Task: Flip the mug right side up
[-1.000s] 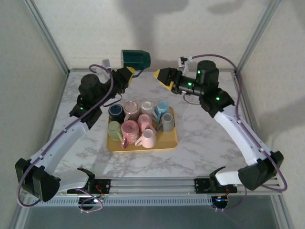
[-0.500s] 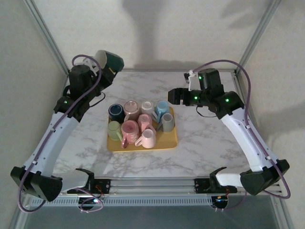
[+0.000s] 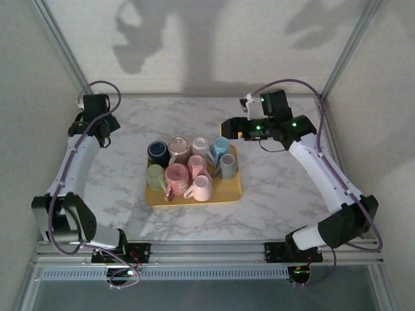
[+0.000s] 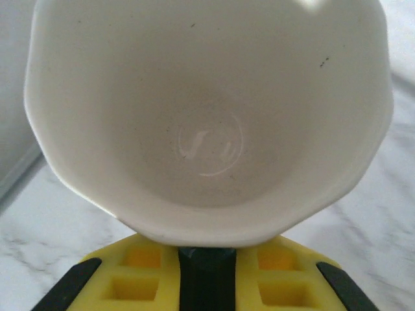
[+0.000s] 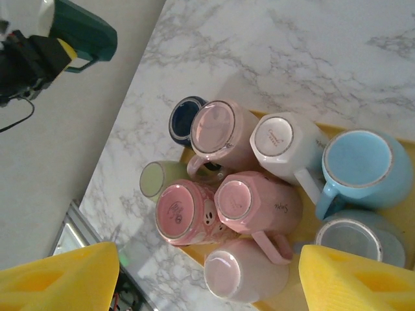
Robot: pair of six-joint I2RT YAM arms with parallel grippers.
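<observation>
Gripping a dark green mug by its handle, the left gripper is clamped shut, the dark handle pinched between its two yellow pads. In the left wrist view the mug's white inside faces the camera, its wavy rim wide and the round bottom plain to see, with marble below. Seen from the right wrist, the same mug hangs in the air beside the pale wall at the table's left edge, well apart from the yellow tray; its green body points to one side, and how far it leans cannot be told. On the white marble table, the tray sits at the centre and carries a tight cluster of other mugs in pink, white, navy, pale green, light blue and grey. Several of them show their flat bases to the right wrist camera, among them a white eight-sided one and a pink one touching it. The right gripper hovers above the far right corner of the tray, its yellow fingers spread wide apart and holding nothing.
</observation>
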